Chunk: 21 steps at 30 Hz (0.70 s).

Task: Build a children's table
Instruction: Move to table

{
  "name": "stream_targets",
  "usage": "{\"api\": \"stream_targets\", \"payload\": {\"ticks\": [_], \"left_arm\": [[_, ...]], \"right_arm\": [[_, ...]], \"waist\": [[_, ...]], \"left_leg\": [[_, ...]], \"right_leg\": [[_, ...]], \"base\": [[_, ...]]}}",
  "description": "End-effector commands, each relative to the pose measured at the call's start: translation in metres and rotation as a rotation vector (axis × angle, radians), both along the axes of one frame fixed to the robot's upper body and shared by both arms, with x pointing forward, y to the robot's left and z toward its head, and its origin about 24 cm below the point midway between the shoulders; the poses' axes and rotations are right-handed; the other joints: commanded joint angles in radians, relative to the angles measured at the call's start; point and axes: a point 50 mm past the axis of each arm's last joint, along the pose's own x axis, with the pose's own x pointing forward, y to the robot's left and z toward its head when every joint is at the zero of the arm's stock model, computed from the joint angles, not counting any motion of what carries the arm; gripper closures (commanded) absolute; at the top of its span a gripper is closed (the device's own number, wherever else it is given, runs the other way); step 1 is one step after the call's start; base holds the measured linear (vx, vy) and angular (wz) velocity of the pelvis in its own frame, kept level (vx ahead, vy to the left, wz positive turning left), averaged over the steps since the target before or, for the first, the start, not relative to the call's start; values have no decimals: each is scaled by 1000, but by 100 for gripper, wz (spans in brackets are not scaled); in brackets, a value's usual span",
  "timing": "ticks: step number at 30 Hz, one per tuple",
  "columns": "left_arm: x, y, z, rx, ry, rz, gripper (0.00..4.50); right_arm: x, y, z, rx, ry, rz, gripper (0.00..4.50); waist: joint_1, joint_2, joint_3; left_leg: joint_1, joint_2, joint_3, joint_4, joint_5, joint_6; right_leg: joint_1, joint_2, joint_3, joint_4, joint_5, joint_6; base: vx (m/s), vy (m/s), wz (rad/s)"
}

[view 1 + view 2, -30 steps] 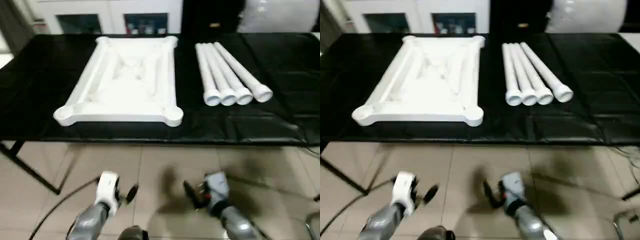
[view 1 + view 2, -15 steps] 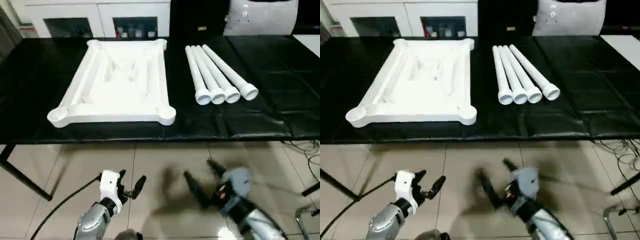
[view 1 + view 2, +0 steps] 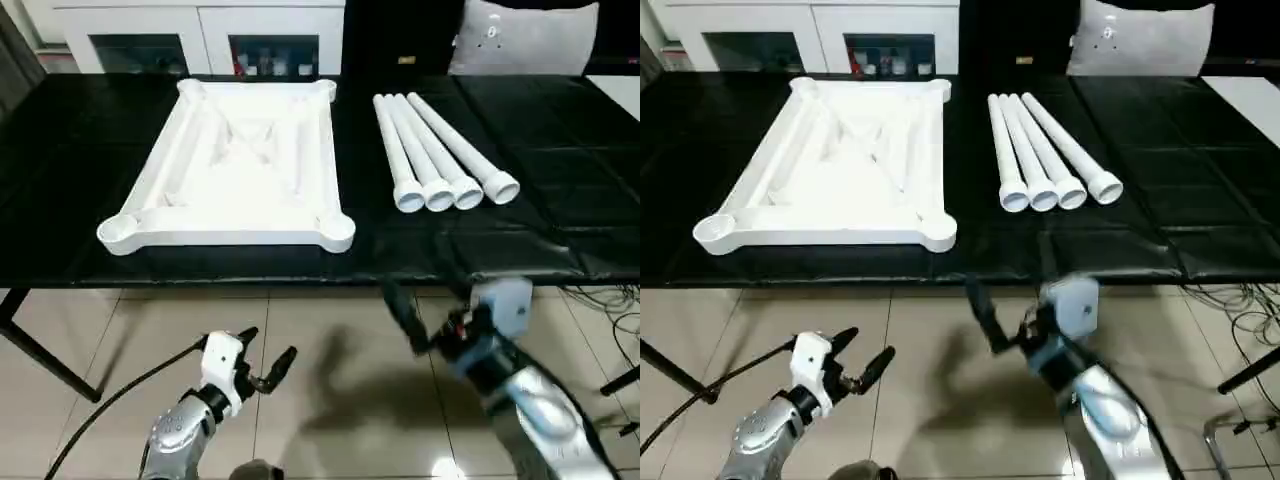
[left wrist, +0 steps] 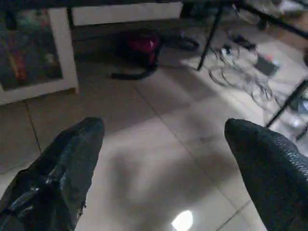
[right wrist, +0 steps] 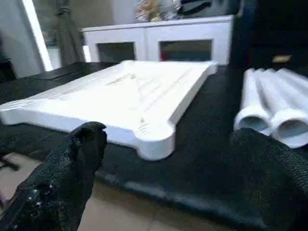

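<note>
A: Where do the parts of the children's table lie?

B: The table top (image 3: 235, 165) rests upside down on the black-covered bench (image 3: 560, 150), ribbed underside up, a round socket at each corner. The four legs (image 3: 440, 150) lie side by side just to its right, touching one another, open wide ends toward the bench's near edge.

A: How would these parts likely handle?

B: Both look like hollow white plastic, so probably light and stiff. The smooth, round legs may slip or roll in a two-finger grip; taking one across the tube near its wide end would seem steadiest. The top looks too broad to pinch except at its rim or a rib.

A: State of the claws?

B: The left gripper (image 3: 262, 362) hangs low over the floor (image 3: 330, 340) with fingers spread wide, nothing between them. The right gripper (image 3: 425, 310) is raised close to the bench's near edge, also spread wide and empty; its wrist view looks past the top's near corner socket (image 5: 156, 137) toward the leg ends.

A: And the surroundings?

B: The bench cover is dark and slightly creased. The floor is pale tile, with cables (image 3: 600, 295) near the right. White cabinets (image 3: 190, 35) stand behind.
</note>
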Motion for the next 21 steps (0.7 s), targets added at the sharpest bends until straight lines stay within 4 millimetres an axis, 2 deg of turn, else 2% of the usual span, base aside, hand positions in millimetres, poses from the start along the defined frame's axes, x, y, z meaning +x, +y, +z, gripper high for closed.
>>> {"api": "stream_targets", "payload": {"ticks": [1,4,5,7,8,9,15,17,19,21], "left_arm": [[1,3,0,34,-5,-10,3],[3,1,2,17,1,-61,3],[4,0,4,28,-16,-96,3],[5,-2,7,42,-38,-137,3],[6,-5,8,39,-40,-167,3],[6,-5,8,38,-39,-169,3],[7,-8,1,69,45,-206,3],[8,-10,-1,68,76,-201,3],[8,-10,-1,68,76,-200,3],[10,-11,0,87,68,-196,3]], "right_arm": [[2,-3,3,-6,9,-36,0],[7,-2,6,-10,4,-48,0],[8,-1,6,-11,0,-43,0],[9,0,5,-14,-2,-41,0],[9,1,4,-16,2,-40,0],[9,1,4,-16,2,-40,0],[10,1,-6,-52,63,-59,0],[14,-3,-14,-80,85,-93,0],[14,-3,-14,-82,85,-95,0],[19,-4,-15,-84,85,-110,0]], "waist": [[5,2,-50],[6,1,-53],[9,5,-52],[11,4,-53],[14,8,-52],[15,5,-53],[26,3,-55],[24,-2,-52],[24,-1,-52],[20,-12,-53]], "left_leg": [[45,78,-40,-107,-261,27],[44,74,-37,-105,-248,16],[44,75,-37,-105,-244,16],[47,78,-36,-107,-269,4],[47,77,-36,-107,-273,0],[47,77,-35,-106,-271,-2],[49,75,-34,-103,-250,9],[48,76,-31,-104,-253,2],[46,75,-31,-104,-248,6],[44,75,-28,-101,-219,29]], "right_leg": [[-5,-70,22,-61,288,-155],[-7,-70,25,-59,300,-161],[-9,-70,25,-57,307,-159],[-11,-70,26,-58,300,-161],[-11,-70,26,-58,305,-160],[-11,-70,26,-58,313,-160],[-14,-70,26,-56,324,-147],[-16,-71,27,-57,299,-163],[-13,-71,26,-57,290,-173],[-11,-70,27,-56,312,-169]], "base": [[0,0,0],[0,0,0],[0,0,0],[0,0,0],[0,0,0],[0,0,0],[0,0,0],[0,0,0],[0,0,0],[0,0,0]]}}
